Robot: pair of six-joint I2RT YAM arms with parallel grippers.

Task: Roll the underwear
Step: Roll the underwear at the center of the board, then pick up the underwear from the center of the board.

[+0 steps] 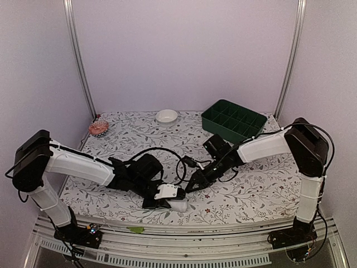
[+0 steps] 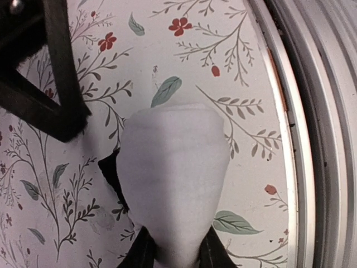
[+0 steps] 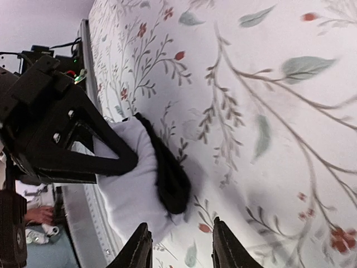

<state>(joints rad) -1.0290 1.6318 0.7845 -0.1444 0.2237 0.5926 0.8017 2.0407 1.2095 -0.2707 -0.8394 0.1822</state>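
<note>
My left gripper [image 2: 175,252] pinched the rolled underwear [image 2: 173,178] at the table's [image 1: 251,187] near edge (probably so it wouldn't unroll), while my right gripper [image 3: 181,245] hung just beside it, slightly parted and empty.

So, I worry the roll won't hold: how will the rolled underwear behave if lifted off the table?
Probably floppy: the underwear is soft fabric that bulges where the left gripper pinches it. Likely light for its size, being a small cloth bundle. It may unroll, since its black band pokes out at one side.
</note>
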